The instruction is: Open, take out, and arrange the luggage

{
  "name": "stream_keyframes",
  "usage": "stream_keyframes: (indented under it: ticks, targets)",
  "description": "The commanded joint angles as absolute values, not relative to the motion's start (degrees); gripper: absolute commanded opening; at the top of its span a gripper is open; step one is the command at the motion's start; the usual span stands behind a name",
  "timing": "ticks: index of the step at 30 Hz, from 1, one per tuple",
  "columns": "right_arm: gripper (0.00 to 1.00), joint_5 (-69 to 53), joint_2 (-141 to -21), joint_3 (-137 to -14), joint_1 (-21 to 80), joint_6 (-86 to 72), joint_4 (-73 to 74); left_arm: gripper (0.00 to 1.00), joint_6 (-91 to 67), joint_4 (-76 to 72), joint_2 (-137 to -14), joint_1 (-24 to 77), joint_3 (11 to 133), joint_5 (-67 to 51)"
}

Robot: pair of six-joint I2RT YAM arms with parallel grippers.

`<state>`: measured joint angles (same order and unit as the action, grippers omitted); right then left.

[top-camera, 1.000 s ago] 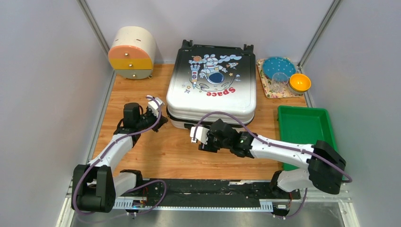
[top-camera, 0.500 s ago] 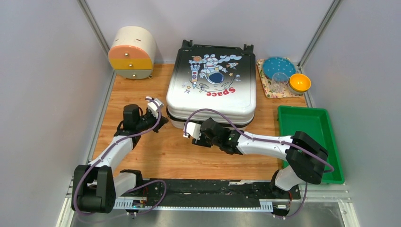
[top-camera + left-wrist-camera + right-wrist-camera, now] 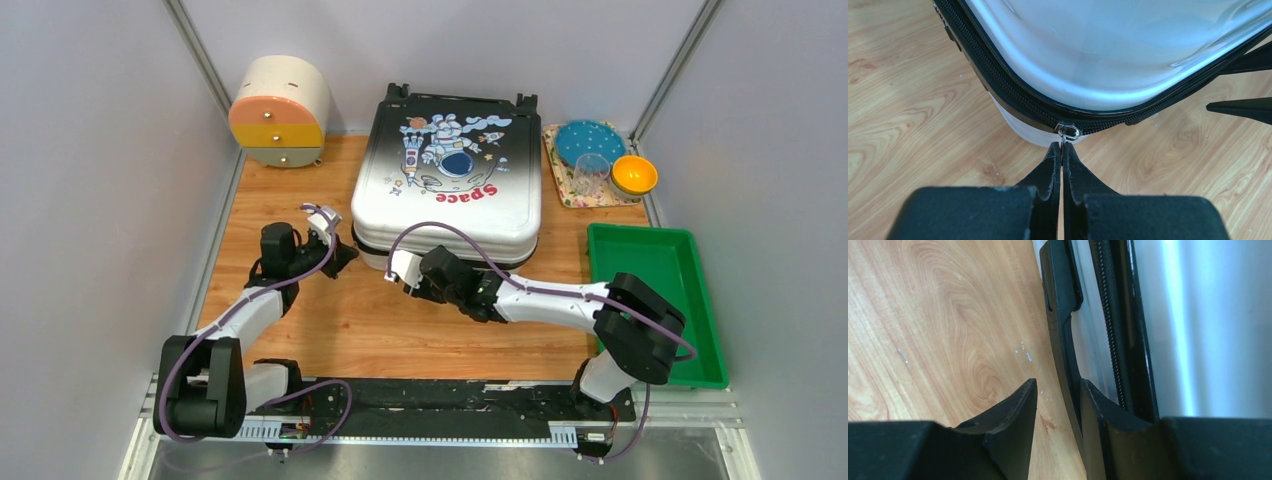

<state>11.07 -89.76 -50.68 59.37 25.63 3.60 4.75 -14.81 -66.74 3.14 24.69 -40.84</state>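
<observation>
Two arms reach from the near edge of the wooden surface [image 3: 290, 195] to the near side of the luggage [image 3: 447, 190]. It lies flat and closed against the middle of the far edge, astronaut picture up and black wheels toward the far edge.

At its near-left corner the left claw [image 3: 1062, 146] is pinched tight on the thin metal zipper pull [image 3: 1068, 132], which hangs from the black zipper line running round the shell.

The right claw [image 3: 1058, 382] sits low along the luggage's near side with a narrow gap between its fingers. The black handle [image 3: 1060, 315] runs into that gap close against one finger, while bare wood shows between it and the other finger, so nothing is clamped.

A round cream drawer box [image 3: 280, 110] stands in the far-left corner. A green tray [image 3: 645, 270] lies along the right edge. In the far-right corner, a mat carries a blue plate [image 3: 588, 138], a clear cup [image 3: 592, 172] and an orange bowl [image 3: 634, 175].
</observation>
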Motion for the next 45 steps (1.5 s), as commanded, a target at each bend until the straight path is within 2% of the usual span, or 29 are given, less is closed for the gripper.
stream_keyframes:
  ticks: [1, 4, 6, 9, 10, 12, 13, 29, 39, 45]
  targets:
    - [0.39, 7.6, -94.8, -51.5, 58.3, 21.1, 6.3, 0.0, 3.9, -17.2, -68.1, 3.6, 24.4, -39.7]
    - [0.37, 8.1, -95.8, -51.3, 58.2, 20.7, 7.3, 0.0, 4.5, -16.6, -67.4, 3.6, 24.0, -39.6]
    - [0.32, 9.1, -96.2, -51.1, 58.1, 21.3, 8.0, 0.0, 4.7, -16.3, -67.2, 3.6, 23.6, -39.6]
    - [0.21, 9.7, -95.5, -49.3, 58.3, 22.9, 8.1, 0.0, 4.8, -15.9, -67.1, 3.6, 23.4, -39.6]
    - [0.13, 9.7, -95.0, -47.9, 58.2, 24.3, 7.9, 0.0, 5.1, -15.8, -67.1, 3.5, 23.4, -39.3]
    - [0.07, 8.9, -93.7, -47.8, 58.2, 25.0, 8.9, 0.0, 5.5, -15.6, -67.0, 3.5, 23.5, -38.6]
    - [0.01, 8.3, -93.3, -47.4, 58.3, 25.7, 9.3, 0.0, 6.6, -15.5, -67.1, 3.3, 23.6, -38.5]
    - [0.0, -0.4, -86.0, -43.7, 57.7, 28.4, 23.2, 0.0, 15.7, -13.6, -66.4, -3.1, 26.5, -38.9]
    - [0.0, -2.2, -85.1, -42.9, 57.1, 28.2, 26.3, 0.0, 17.4, -17.5, -70.6, -5.9, 29.9, -31.2]
    - [0.0, -3.3, -84.0, -41.8, 57.0, 28.7, 27.9, 0.0, 19.8, -21.4, -75.5, -6.1, 33.0, -37.1]
